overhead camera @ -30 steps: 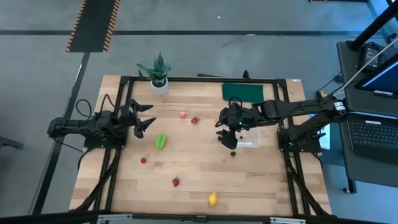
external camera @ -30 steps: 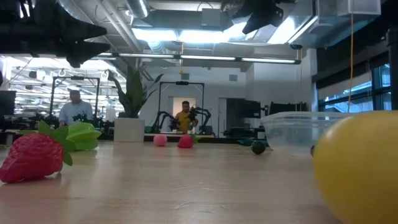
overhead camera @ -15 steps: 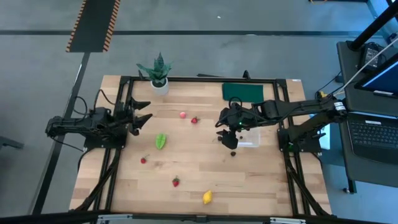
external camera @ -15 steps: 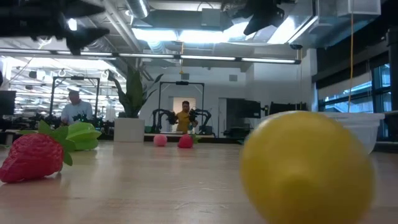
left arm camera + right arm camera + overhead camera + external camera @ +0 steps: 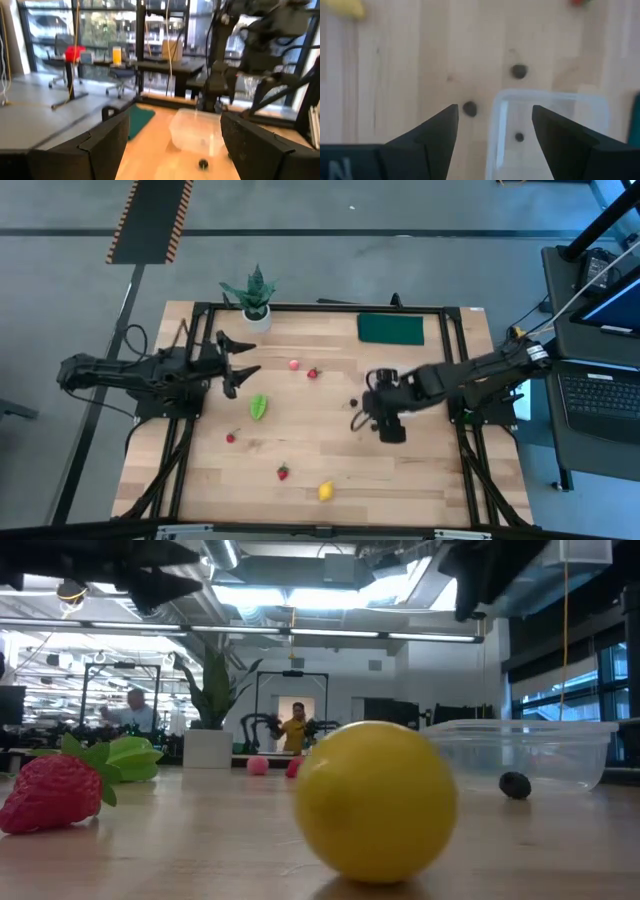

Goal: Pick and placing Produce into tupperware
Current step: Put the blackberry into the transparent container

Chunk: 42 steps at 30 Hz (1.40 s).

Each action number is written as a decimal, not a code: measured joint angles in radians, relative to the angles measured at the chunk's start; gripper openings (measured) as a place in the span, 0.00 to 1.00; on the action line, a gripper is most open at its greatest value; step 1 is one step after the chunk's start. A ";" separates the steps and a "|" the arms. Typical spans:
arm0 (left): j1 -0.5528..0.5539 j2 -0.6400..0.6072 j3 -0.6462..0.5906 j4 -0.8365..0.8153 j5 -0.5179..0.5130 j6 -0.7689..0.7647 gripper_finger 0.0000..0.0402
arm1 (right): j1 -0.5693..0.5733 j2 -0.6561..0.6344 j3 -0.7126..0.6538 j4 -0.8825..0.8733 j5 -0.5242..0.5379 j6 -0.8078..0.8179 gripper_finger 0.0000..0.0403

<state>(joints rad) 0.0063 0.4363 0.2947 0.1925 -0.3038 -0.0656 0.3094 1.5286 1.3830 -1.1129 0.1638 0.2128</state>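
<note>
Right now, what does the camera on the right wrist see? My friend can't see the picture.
Two open dark fingers of the right gripper look down at a clear tupperware on a wooden table. One dark berry lies inside the box, and two more lie on the wood just outside it.

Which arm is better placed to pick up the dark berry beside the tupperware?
Right. Its open gripper hangs over the tupperware, with the dark berry between its fingers in its wrist view; the left gripper is across the table.

A robotics lab: more robot arms (image 5: 262, 728) on benches behind, office chairs (image 5: 120, 80), exposed ceiling ducts (image 5: 300, 615)
</note>
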 joint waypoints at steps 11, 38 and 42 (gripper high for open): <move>0.000 0.076 0.000 0.006 -0.029 -0.010 0.76 | 0.149 0.144 0.000 -0.021 0.059 0.094 0.63; 0.000 0.076 0.000 0.001 -0.028 -0.010 0.76 | 0.302 0.426 0.000 -0.040 0.267 0.542 0.63; 0.000 0.076 0.000 -0.011 -0.028 -0.010 0.76 | 0.318 0.426 -0.002 -0.004 0.270 0.548 0.63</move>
<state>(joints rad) 0.0063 0.5125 0.2947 0.1819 -0.3317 -0.0753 0.6272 1.9545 1.3812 -1.1172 0.4338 0.7606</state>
